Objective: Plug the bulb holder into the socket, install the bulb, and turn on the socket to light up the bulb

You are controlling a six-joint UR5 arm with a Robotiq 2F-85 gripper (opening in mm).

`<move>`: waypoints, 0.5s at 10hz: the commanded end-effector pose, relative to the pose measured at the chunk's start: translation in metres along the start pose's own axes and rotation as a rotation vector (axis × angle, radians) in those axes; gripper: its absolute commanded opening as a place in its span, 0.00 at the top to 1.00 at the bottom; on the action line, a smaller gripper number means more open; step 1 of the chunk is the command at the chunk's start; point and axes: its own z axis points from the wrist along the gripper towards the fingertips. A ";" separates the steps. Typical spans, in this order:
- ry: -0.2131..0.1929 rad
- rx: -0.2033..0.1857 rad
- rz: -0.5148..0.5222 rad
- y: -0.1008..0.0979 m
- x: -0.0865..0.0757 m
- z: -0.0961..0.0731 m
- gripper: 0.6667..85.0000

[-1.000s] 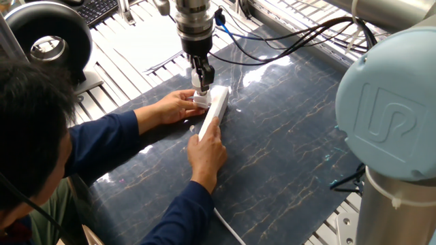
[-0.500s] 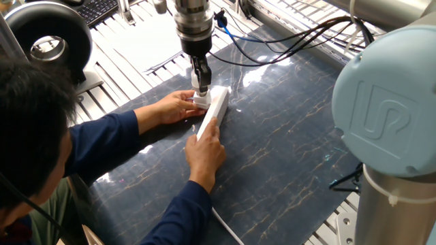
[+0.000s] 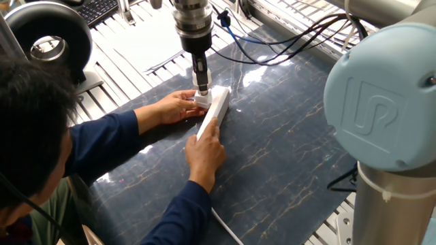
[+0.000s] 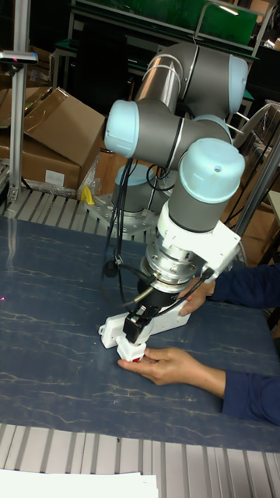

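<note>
The gripper (image 3: 201,90) points straight down, its fingers pinched on the bulb above the holder (image 3: 202,101), which sits right against the far end of the socket (image 3: 214,112) near the middle of the dark mat (image 3: 286,150). A person's hand (image 3: 178,105) cups the holder; another hand (image 3: 206,151) presses the socket's near end. Open mat stretches toward the arm's base; the mat's edges lie well apart from the socket.
</note>
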 end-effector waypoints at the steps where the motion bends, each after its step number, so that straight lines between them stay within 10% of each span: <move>1: -0.021 -0.015 0.188 0.006 -0.006 -0.002 0.99; 5: -0.047 -0.049 0.383 0.011 -0.017 -0.002 0.99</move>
